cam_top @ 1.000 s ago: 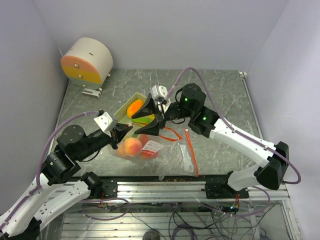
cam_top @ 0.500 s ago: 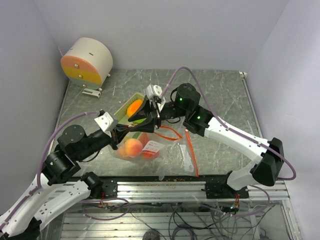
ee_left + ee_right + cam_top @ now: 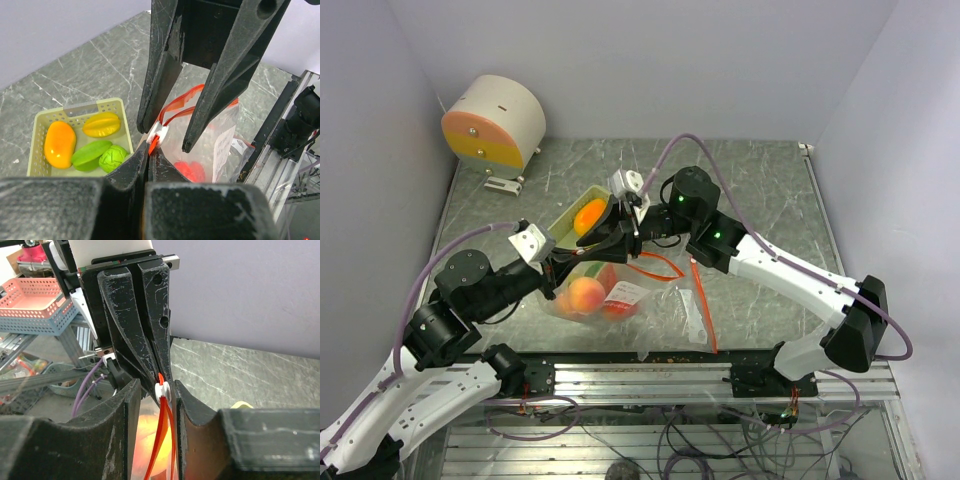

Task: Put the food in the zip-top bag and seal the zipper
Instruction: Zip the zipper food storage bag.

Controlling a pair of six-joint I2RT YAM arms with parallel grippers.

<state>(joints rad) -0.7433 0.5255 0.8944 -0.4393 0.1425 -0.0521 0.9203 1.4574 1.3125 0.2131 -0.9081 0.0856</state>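
The clear zip-top bag [image 3: 605, 298] lies at the front centre with a pink-orange peach [image 3: 585, 293] and red pieces [image 3: 192, 170] inside. My left gripper [image 3: 572, 262] is shut on the end of its orange-red zipper strip [image 3: 153, 145]. My right gripper [image 3: 603, 238] is open, its jaws either side of the white slider [image 3: 162, 390] close to the left fingertips [image 3: 159, 371]. The orange mango [image 3: 60, 144], a yellow piece [image 3: 101, 124] and two green pieces [image 3: 90, 154] lie in the pale tray [image 3: 41, 120] behind the bag.
A cream drum with an orange and yellow face [image 3: 495, 120] stands at the back left. A flat clear bag with a red strip [image 3: 705, 305] lies right of the filled bag. Side walls close in the table.
My right gripper has moved left along the zipper toward my left gripper, mostly in the first half second. The left gripper has held still on the zipper end.
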